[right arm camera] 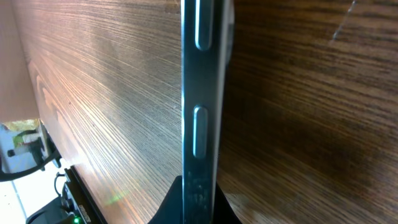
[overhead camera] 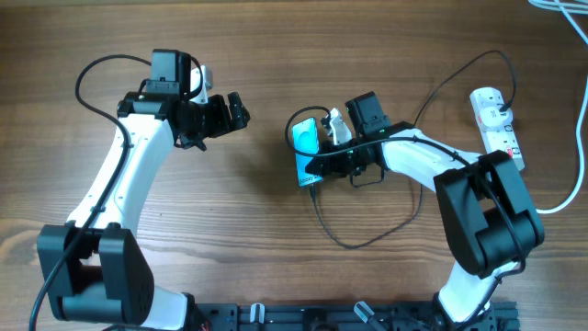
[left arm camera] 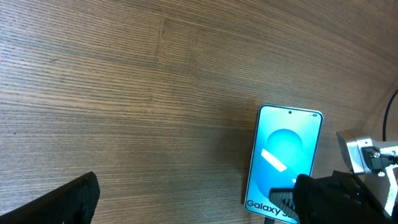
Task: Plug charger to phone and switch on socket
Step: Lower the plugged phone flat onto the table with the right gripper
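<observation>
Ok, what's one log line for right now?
right gripper: shut on the phone | left gripper: open, apart from phone | socket: no gripper near

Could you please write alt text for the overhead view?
The right gripper sits at the edge of a teal-screened phone held tilted over mid-table, a thin black cable looping nearby. The left gripper hovers open to the phone's left, and a white power strip lies at the far right.
</observation>
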You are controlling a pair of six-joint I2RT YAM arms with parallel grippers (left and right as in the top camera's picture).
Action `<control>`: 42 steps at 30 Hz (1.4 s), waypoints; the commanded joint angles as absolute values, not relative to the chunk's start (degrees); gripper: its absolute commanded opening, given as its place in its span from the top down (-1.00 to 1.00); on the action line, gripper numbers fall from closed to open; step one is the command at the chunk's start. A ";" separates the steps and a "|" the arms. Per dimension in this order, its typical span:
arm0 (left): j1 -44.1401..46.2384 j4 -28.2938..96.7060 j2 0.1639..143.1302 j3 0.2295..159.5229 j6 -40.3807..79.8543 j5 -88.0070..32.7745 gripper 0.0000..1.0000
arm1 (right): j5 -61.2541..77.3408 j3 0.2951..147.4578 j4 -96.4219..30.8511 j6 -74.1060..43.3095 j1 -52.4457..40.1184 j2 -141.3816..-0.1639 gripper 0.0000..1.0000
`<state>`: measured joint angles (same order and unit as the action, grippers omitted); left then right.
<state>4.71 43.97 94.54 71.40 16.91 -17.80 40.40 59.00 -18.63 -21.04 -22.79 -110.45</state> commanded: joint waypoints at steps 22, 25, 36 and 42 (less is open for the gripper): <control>4.38 44.01 94.08 71.16 17.39 -17.02 -1.00 | 31.90 58.74 -19.77 -21.19 -23.07 -112.16 0.91; 4.38 44.01 94.08 71.16 17.39 -17.02 -1.00 | 31.83 58.74 -19.77 -21.17 -23.07 -112.16 0.91; 4.38 44.01 94.08 71.16 17.39 -17.02 -1.00 | 31.66 58.74 -19.79 -21.17 -23.07 -112.16 0.89; 4.38 44.01 94.08 71.16 17.39 -17.02 -1.00 | 31.46 58.74 -19.86 -21.19 -23.07 -112.16 0.88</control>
<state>4.71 43.94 94.54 71.40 16.91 -17.80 39.68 59.11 -19.05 -21.82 -22.83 -110.45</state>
